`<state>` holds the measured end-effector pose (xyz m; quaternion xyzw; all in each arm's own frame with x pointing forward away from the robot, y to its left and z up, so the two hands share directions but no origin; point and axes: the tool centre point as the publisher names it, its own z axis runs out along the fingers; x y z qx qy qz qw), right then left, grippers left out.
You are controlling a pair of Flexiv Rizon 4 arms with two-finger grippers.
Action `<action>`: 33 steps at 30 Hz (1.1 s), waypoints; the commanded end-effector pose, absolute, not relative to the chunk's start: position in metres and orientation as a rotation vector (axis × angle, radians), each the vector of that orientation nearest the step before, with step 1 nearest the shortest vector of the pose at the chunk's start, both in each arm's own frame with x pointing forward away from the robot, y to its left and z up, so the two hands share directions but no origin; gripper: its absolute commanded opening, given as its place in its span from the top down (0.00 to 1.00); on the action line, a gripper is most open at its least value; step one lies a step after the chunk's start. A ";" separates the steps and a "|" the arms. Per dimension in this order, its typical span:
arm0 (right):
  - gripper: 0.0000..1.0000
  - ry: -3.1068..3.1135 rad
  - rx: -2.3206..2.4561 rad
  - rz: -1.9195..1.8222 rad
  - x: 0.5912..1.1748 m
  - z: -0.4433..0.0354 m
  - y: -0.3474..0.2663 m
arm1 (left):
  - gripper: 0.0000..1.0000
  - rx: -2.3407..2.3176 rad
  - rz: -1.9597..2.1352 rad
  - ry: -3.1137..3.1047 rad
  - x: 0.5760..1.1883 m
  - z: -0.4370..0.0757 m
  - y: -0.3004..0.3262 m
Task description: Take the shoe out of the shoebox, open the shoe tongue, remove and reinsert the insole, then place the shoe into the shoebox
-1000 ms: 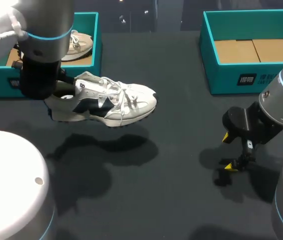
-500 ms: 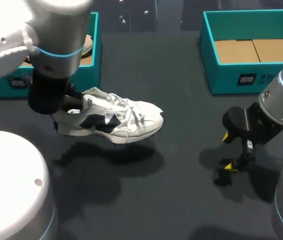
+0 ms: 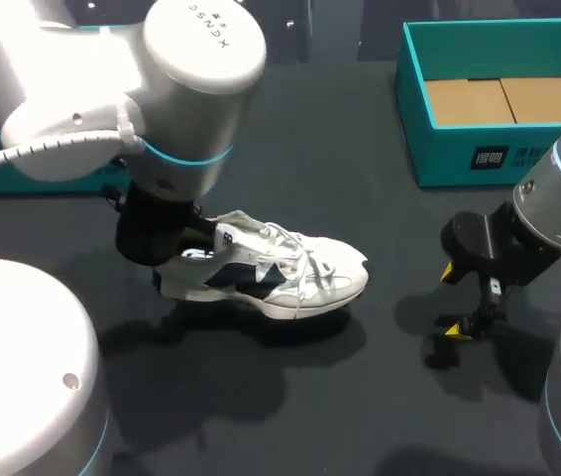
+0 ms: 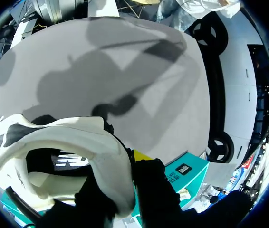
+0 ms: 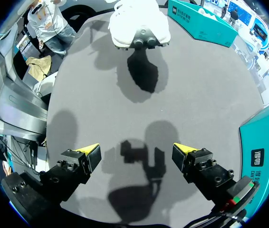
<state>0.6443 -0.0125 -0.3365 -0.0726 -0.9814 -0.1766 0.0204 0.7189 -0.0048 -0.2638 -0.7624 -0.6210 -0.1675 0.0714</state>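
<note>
The left gripper [image 4: 120, 175] is clamped on the heel collar of the white-and-navy shoe [image 3: 273, 277], one finger inside the opening and one yellow-tipped finger [image 4: 142, 155] outside. The shoe is out in the middle of the dark table [image 3: 360, 416], toe pointing towards the right arm's side, with its shadow spread on the surface beneath it. The teal shoebox [image 3: 499, 104] sits open at the far right, well apart from the shoe. The right gripper [image 3: 454, 301] hangs low over the table near that box, its jaws spread wide with nothing between them.
</note>
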 end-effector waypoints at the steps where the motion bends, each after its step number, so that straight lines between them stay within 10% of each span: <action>1: 0.00 -3.046 -0.225 -0.550 0.643 -0.336 -0.013 | 1.00 -2.252 -0.555 -1.841 0.723 -0.283 -0.027; 33: 0.00 -3.046 -0.225 -0.550 0.643 -0.336 -0.013 | 1.00 -2.174 -0.636 -1.889 0.731 -0.356 -0.083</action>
